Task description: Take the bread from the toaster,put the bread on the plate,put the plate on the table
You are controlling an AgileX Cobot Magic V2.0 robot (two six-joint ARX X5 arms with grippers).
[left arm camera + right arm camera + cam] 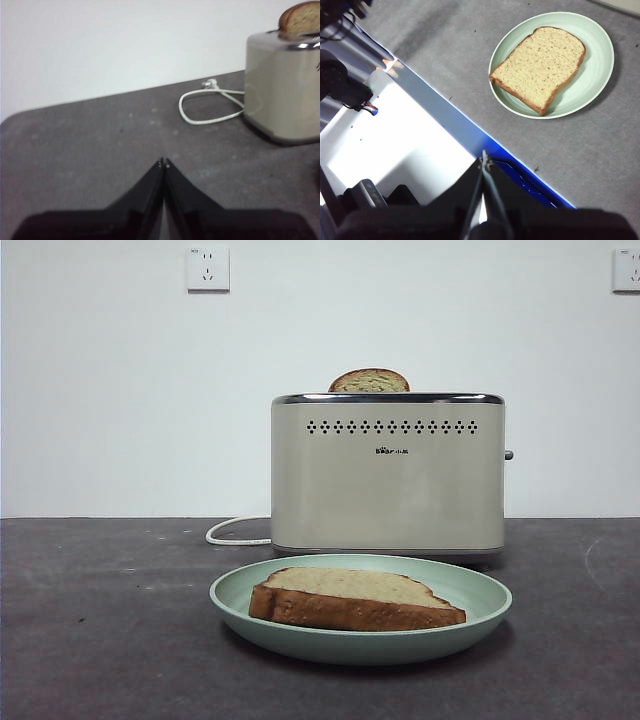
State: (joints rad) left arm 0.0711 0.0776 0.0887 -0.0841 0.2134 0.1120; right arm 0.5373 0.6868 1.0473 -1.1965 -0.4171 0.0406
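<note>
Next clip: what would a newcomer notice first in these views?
First, the thick bread slice lying flat on the mint-green plate, which sits on the dark grey table just in front of the cream toaster. Next, a second slice poking out of the toaster's top. Both grippers, left gripper and right gripper, are shut and hold nothing, away from the plate.

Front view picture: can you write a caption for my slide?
A bread slice lies flat on the green plate before the toaster, where a second slice pokes out.
</note>
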